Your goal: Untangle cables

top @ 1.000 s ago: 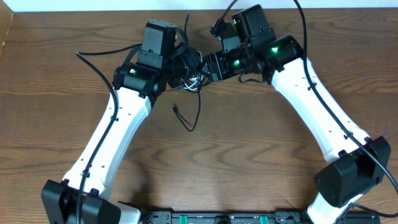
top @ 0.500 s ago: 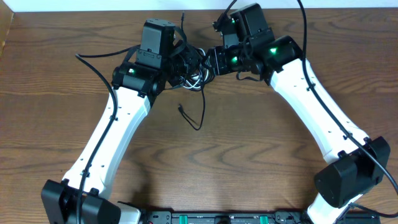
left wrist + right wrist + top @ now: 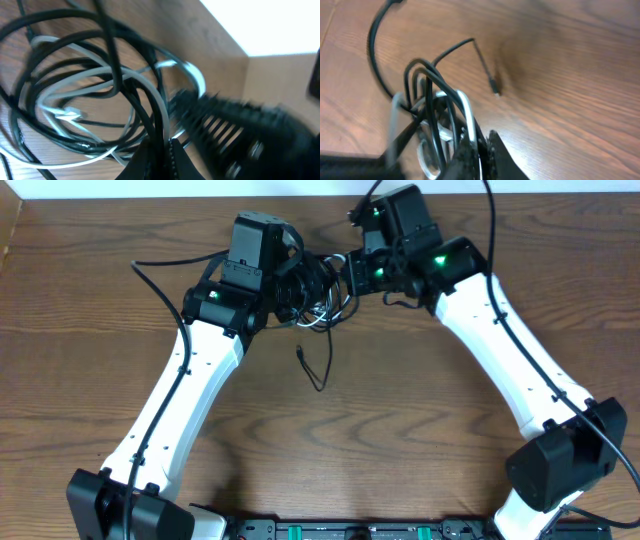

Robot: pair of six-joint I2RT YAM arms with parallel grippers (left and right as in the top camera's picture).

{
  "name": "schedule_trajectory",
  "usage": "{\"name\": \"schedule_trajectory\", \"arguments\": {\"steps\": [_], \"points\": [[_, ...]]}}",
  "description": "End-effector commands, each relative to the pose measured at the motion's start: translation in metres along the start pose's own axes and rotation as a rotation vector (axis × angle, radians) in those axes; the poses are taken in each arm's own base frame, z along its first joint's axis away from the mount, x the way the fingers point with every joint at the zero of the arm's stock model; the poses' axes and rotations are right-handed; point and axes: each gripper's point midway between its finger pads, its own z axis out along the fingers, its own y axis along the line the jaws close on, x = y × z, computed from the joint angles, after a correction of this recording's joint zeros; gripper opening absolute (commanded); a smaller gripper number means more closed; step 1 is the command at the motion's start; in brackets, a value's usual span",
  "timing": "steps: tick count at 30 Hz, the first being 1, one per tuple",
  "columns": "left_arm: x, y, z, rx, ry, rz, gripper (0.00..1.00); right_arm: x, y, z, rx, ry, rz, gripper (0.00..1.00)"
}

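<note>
Left wrist and right wrist show the left fingers (image 3: 179, 161) and right fingers (image 3: 496, 147) each clamped on one tangle of cables (image 3: 318, 308), several black and one white, at the bench's (image 3: 400, 400) far middle, one black tail (image 3: 318, 370) trailing nearer; a second ago the right fingers stood open.

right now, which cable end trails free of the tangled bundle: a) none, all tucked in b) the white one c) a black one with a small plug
c: a black cable leaves the bundle and ends in a small plug over the table; the white cable is coiled inside.
</note>
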Motion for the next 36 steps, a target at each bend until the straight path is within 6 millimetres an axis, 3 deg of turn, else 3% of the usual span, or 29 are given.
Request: {"name": "schedule_trajectory", "arguments": {"steps": [1,7,12,17,25,31,36], "points": [[0.004,0.001,-0.003,0.004,0.027,0.236,0.07,-0.003,-0.052,0.001,0.119,0.000,0.079,0.01],[-0.006,0.019,-0.011,-0.035,0.025,0.284,0.07,-0.002,-0.104,-0.012,0.190,0.017,0.177,0.01],[-0.024,0.024,-0.029,-0.036,-0.032,0.327,0.07,0.002,-0.139,-0.022,0.236,0.032,0.246,0.01],[-0.051,0.033,-0.062,-0.052,-0.135,0.348,0.07,0.011,-0.168,-0.030,0.275,0.058,0.311,0.01],[-0.088,0.054,-0.132,-0.086,-0.326,0.286,0.07,0.027,-0.215,-0.043,0.334,0.100,0.422,0.01],[-0.093,0.076,-0.167,-0.137,-0.388,0.236,0.07,0.040,-0.250,-0.060,0.381,0.118,0.511,0.01],[-0.089,0.089,-0.173,-0.171,-0.373,0.215,0.07,0.049,-0.274,-0.075,0.418,0.120,0.569,0.01]]}}
